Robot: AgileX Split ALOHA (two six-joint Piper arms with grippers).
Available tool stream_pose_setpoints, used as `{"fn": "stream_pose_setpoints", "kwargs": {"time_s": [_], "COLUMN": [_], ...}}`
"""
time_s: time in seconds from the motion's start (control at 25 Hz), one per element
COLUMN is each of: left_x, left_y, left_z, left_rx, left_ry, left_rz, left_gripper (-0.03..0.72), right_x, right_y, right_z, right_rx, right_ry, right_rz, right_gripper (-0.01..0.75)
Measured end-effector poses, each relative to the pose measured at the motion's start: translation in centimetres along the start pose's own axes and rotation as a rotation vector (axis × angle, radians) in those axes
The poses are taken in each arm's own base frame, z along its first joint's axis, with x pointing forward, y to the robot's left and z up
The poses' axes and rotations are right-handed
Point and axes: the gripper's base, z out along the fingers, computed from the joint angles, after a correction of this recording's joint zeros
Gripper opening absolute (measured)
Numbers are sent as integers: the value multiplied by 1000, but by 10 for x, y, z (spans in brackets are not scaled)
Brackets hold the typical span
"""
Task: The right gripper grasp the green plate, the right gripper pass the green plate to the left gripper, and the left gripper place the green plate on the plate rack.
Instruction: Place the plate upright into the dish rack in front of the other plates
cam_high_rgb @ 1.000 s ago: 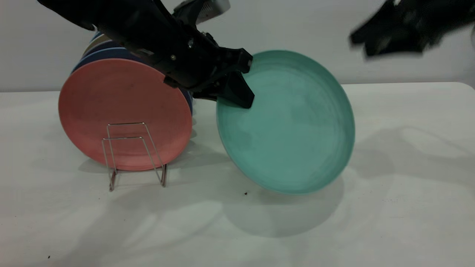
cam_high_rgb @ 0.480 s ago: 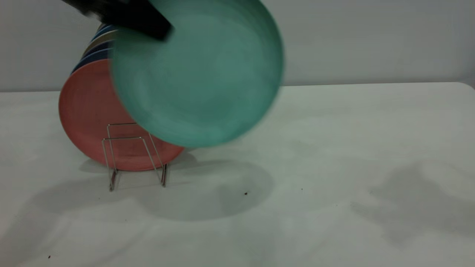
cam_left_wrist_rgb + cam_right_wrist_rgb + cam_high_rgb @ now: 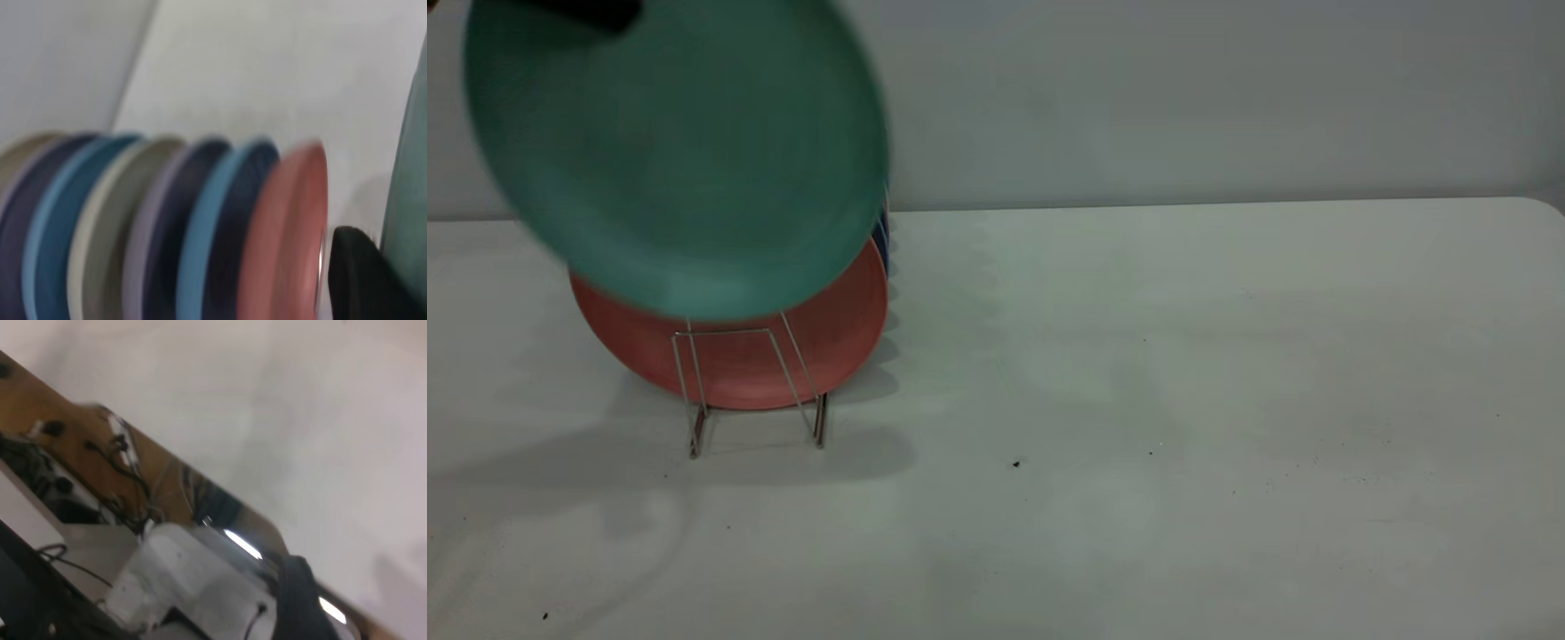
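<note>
The left end effector, only a dark sliver at the top of the exterior view, grips the green plate by its upper rim. The plate hangs clear of the table, in front of and above the pink plate and the wire plate rack. The handover looks finished; placing is in hand. Next, the plate likely must be lowered edge-first into the free front slot. The right end effector is out of sight.

Left tool raised at upper left, clamped; right arm out of exterior view.
</note>
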Motion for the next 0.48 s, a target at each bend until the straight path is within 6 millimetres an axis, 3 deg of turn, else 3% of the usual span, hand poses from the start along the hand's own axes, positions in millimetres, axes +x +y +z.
{"fn": "stream_pose_setpoints", "kwargs": {"time_s": [0.2,0.48], "left_x": [11,8], "left_y": [3,9], "left_z": [-1,-1], "left_rx": [-27,-86], "left_ry": [122,105], "left_rz": [122,304], "left_gripper": [97,97], "right_x": [42,83], "right_y": [18,38], "right_z": [-12,-30], "right_rx": [125,294], "right_ry": [-13,-123], "right_rz": [64,134], "right_gripper": [480,480]}}
